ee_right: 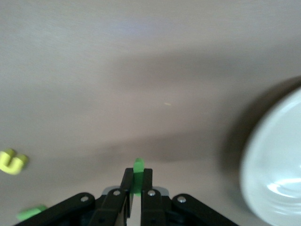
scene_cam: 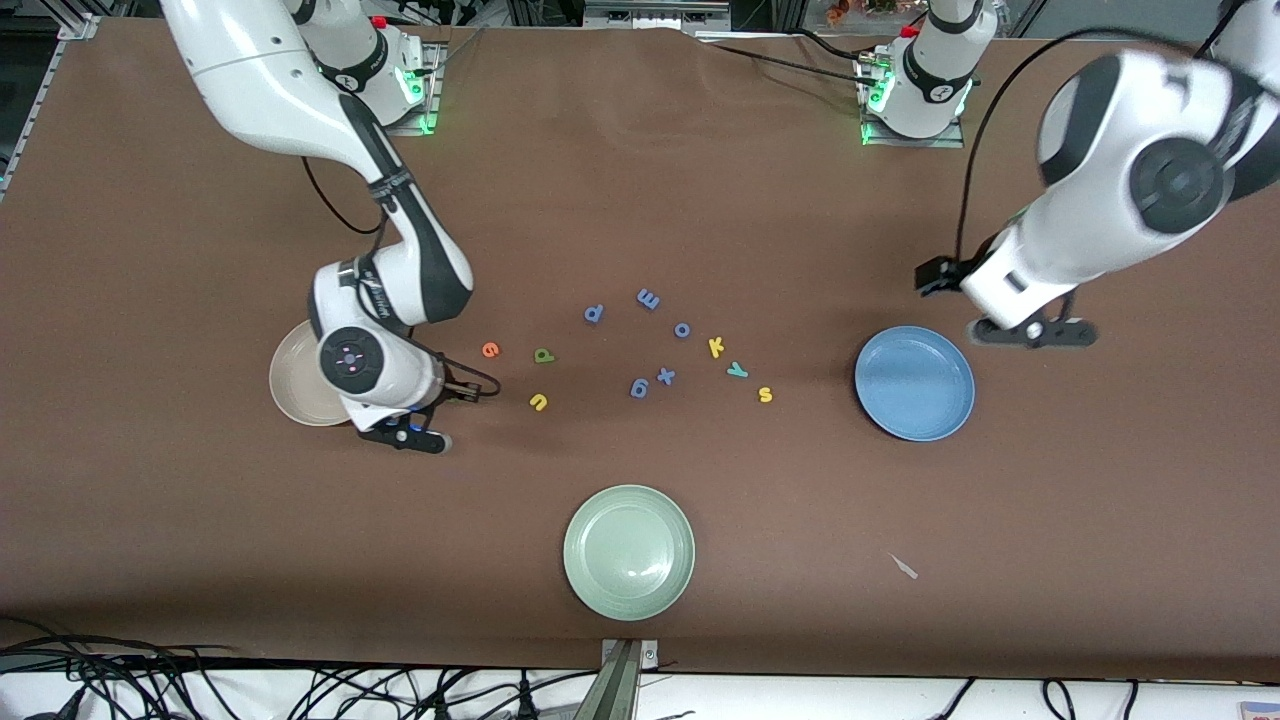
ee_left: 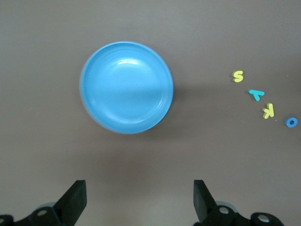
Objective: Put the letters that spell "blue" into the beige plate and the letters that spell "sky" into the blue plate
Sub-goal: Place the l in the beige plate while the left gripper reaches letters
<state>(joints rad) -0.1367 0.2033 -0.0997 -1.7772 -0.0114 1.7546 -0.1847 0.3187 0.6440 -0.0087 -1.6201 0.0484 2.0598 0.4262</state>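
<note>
Front view, catalogued from the right arm's end toward the left arm's. Beige plate (scene_cam: 295, 385): nothing visible in it; I hold the right gripper (scene_cam: 405, 432) just beside it, pinched on the green l (ee_right: 138, 175). Orange e (scene_cam: 490, 349), olive b (scene_cam: 543, 355) and yellow u (scene_cam: 538, 402): on the table, near that plate. Yellow k (scene_cam: 716, 347), teal y (scene_cam: 737, 370), yellow s (scene_cam: 765, 394): farther along. Blue plate (scene_cam: 914, 382): empty; left gripper (ee_left: 136, 202) moves quickly over the table beside it, fingers spread wide. Risk: I judge the thin l could slip or twist in the pinch and drop outside the rim.
</note>
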